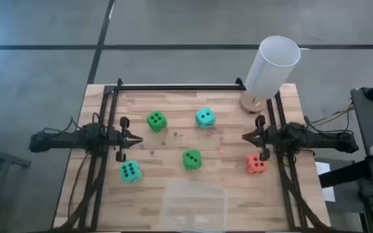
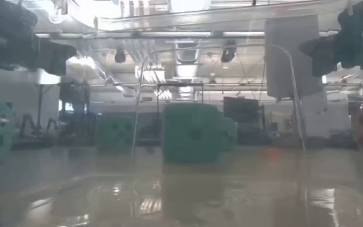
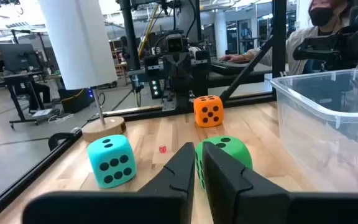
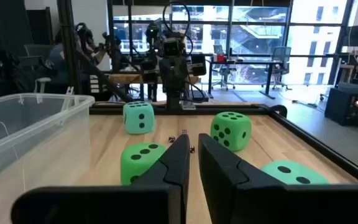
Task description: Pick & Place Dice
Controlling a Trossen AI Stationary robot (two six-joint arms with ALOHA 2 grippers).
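Note:
Five dice rest flat on the wooden table: a green die (image 1: 156, 120) and a teal die (image 1: 204, 118) toward the far side, a green die (image 1: 192, 159) in the middle, a teal die (image 1: 129, 171) near left, and an orange-red die (image 1: 256, 163) at the right. My left gripper (image 1: 138, 138) hovers shut at the table's left, pointing right, between the far green and near teal dice. My right gripper (image 1: 245, 136) hovers shut at the right, pointing left, just beyond the orange-red die. Neither holds anything.
A clear plastic bin (image 1: 193, 204) stands at the near edge, in the middle. A white cylinder (image 1: 272, 65) on a round wooden base (image 1: 254, 102) stands at the far right corner. Tiny bits, one red (image 3: 162, 149), lie mid-table. A person (image 3: 328, 25) sits beyond the table's right side.

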